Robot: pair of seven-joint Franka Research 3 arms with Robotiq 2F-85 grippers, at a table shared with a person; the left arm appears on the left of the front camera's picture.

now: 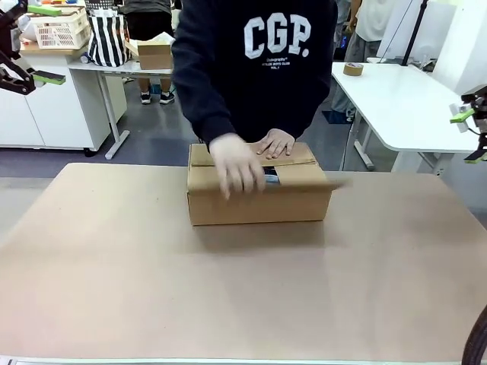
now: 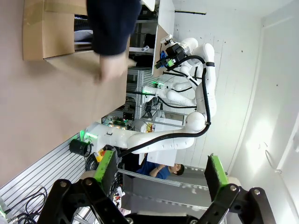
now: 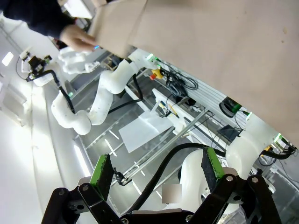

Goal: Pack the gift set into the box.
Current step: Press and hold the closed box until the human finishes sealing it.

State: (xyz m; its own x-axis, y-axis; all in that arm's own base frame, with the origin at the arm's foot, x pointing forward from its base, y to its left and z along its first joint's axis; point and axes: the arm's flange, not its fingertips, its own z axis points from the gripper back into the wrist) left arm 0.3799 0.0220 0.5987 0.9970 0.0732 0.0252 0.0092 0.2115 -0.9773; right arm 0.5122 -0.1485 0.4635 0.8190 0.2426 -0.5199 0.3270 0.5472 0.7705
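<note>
The box (image 1: 259, 199) stands in the middle of the brown table, close to the person at the far side. Both of the person's hands (image 1: 237, 166) lie on its top flaps, one of them blurred. A narrow gap between the flaps shows a dark and white bit of the gift set (image 1: 272, 177); the rest of it is hidden inside. My left gripper (image 1: 46, 44) hangs open high at the far left, away from the box. My right gripper (image 1: 470, 137) hangs open at the far right. Each wrist view shows its own open fingers, left (image 2: 161, 172) and right (image 3: 156, 172), with the box (image 2: 51, 28) (image 3: 121, 23) far off.
The brown table (image 1: 243, 296) has wide free room in front of the box. Behind it stand white tables: a tape roll (image 1: 352, 69) lies on the right one. A small carton (image 1: 154, 53) and a striped bag (image 1: 106, 38) sit on the left one, a basket on the cabinet beside it.
</note>
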